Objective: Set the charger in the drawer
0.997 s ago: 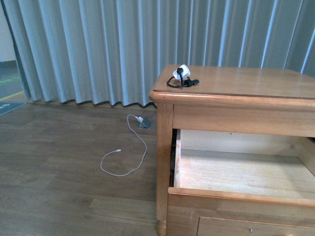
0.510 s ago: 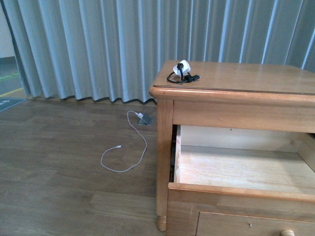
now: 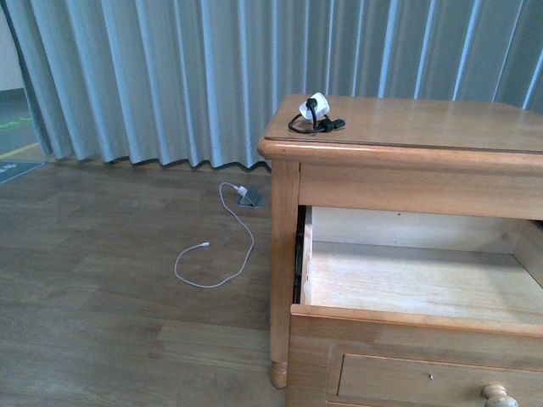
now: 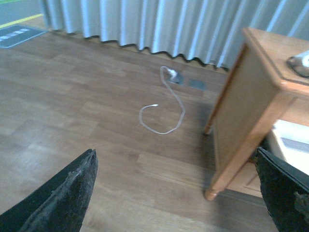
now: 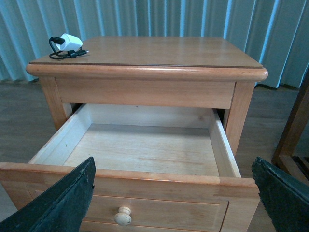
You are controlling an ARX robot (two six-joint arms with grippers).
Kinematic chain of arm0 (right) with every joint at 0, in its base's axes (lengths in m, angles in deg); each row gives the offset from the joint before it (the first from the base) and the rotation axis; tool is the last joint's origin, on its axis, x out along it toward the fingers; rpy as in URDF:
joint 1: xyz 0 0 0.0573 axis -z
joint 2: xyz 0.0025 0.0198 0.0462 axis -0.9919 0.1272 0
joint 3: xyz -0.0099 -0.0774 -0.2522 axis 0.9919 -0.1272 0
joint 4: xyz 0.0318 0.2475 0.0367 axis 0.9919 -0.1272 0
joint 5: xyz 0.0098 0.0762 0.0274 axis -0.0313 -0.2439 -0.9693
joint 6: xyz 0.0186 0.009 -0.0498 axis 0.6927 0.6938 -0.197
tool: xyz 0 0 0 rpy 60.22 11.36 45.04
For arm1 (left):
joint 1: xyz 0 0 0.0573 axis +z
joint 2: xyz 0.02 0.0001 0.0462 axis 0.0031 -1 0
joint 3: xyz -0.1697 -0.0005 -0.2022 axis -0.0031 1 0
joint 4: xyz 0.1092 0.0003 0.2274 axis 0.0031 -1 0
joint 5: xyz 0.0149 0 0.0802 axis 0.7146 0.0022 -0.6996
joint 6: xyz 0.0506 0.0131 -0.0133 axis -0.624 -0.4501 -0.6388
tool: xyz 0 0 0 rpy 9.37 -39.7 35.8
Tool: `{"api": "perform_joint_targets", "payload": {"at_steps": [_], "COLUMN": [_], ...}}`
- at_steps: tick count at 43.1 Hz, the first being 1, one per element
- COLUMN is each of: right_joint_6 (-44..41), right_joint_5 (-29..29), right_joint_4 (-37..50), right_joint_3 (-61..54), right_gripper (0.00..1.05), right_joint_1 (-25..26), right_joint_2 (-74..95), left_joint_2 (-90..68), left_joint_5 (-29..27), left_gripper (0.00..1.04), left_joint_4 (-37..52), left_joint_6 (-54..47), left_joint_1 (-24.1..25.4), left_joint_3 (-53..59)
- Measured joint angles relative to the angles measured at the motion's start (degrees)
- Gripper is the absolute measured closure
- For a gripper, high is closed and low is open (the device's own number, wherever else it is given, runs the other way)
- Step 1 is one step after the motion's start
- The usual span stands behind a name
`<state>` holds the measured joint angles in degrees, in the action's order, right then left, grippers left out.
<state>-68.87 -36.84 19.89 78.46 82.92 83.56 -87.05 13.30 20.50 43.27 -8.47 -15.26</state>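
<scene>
The charger (image 3: 316, 114), a white plug block with black cable coiled round it, lies on the near-left corner of the nightstand top (image 3: 424, 127). It also shows in the right wrist view as the charger (image 5: 67, 44) and at the picture's edge in the left wrist view as the charger (image 4: 301, 62). The drawer (image 3: 407, 320) stands pulled out, its light wood inside bare, with the pale knob (image 5: 122, 216) on its front. My right gripper (image 5: 174, 162) hangs open before the drawer (image 5: 145, 176). My left gripper (image 4: 175, 154) is open over the floor beside the nightstand (image 4: 251, 106). Both hold nothing.
A long white cable (image 3: 216, 254) with a grey adapter (image 3: 249, 198) lies on the wooden floor left of the nightstand, near the pale curtain (image 3: 170, 76). Another piece of wooden furniture (image 5: 294, 130) stands just right of the nightstand.
The front view has shifted: the nightstand sits higher and more of the drawer front, with its knob, now shows. The charger lies where it was.
</scene>
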Motion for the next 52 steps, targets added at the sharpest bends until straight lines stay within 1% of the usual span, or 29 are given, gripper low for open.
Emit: {"api": "perform_joint_targets", "payload": {"at_steps": [3, 5, 6, 11, 23, 28, 34, 43, 52], "right_joint_6": [0.0, 0.0, 0.0, 0.0, 0.0, 0.0, 0.0, 0.0, 0.0], "right_joint_5": [0.0, 0.0, 0.0, 0.0, 0.0, 0.0, 0.0, 0.0, 0.0], "right_joint_4": [0.0, 0.0, 0.0, 0.0, 0.0, 0.0, 0.0, 0.0, 0.0], "right_joint_3": [0.0, 0.0, 0.0, 0.0, 0.0, 0.0, 0.0, 0.0, 0.0], "right_gripper": [0.08, 0.08, 0.08, 0.08, 0.08, 0.08, 0.08, 0.08, 0.08], "right_joint_1": [0.0, 0.0, 0.0, 0.0, 0.0, 0.0, 0.0, 0.0, 0.0], "right_joint_2": [0.0, 0.0, 0.0, 0.0, 0.0, 0.0, 0.0, 0.0, 0.0], "left_joint_2": [-8.3, -12.1, -14.0, -25.5, -46.1, -56.5, -66.4, -77.5, -88.6], "left_joint_5": [6.8, 9.0, 9.2, 9.2, 8.8, 7.9, 7.5, 7.6, 7.4], "left_gripper": [0.06, 0.06, 0.06, 0.06, 0.06, 0.06, 0.06, 0.06, 0.06], "left_joint_4": [2.8, 4.2, 4.9, 8.4, 14.7, 15.7, 15.5, 12.5, 5.3], "left_joint_6": [-1.1, -1.6, -1.9, -3.3, -3.6, -3.4, -3.2, -2.7, -2.4], "left_joint_1": [0.0, -0.3, -0.5, -2.4, -7.1, -9.0, -10.8, -13.6, -17.0], "left_joint_3": [-6.0, -8.6, -9.8, -16.7, -32.9, -42.6, -53.1, -68.0, -85.7]}}
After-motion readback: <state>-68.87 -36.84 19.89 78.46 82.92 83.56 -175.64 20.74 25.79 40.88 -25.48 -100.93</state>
